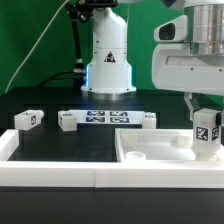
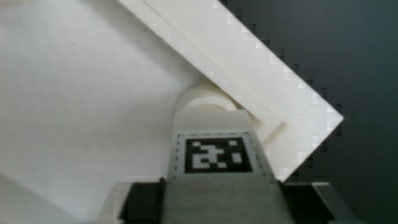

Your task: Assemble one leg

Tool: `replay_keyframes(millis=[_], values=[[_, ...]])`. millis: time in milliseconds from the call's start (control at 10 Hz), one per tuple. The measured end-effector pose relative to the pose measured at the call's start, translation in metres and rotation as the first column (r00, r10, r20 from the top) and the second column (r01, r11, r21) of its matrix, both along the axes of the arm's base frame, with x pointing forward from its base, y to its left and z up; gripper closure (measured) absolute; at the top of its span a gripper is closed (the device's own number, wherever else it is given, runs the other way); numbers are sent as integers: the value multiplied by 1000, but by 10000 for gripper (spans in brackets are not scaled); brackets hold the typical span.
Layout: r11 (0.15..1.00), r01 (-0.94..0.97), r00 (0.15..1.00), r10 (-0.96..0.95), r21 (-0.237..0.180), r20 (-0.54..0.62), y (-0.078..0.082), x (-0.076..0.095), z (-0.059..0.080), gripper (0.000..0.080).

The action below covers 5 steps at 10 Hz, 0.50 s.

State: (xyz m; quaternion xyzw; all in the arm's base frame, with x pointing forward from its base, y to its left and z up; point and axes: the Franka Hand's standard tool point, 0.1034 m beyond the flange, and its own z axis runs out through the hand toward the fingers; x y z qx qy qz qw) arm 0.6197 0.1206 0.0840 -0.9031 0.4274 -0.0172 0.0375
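The jaws are clenched on the leg (image 1: 207,131), pinching it on two opposite sides with its tag face showing between them. They hold it upright over a corner of the tabletop (image 1: 150,152), where the wrist view shows the leg's rounded free end just inside the raised rim. The main risk, as I judge it, is a miss at the corner hole. If the leg goes down off-centre or tilted, its end could catch the raised rim (image 2: 240,55) that runs right beside the hole. It could then jam, shove the tabletop across the counter (image 1: 60,145), or twist in the grasp. Whether the leg's end already touches the tabletop cannot be told. Room is tight on the rim side of the jaws and open above them. The nearest spare leg (image 1: 148,120) and the marker board (image 1: 100,118) lie well apart from the jaws, clear of any straight descent.
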Motion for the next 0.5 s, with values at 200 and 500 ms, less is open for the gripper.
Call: replay_keyframes(millis=[200,500], values=[[992,-123,992,123,-8,4,0,0,-1,266],[875,-483,875,484,-38,16,3,0,-2,156]])
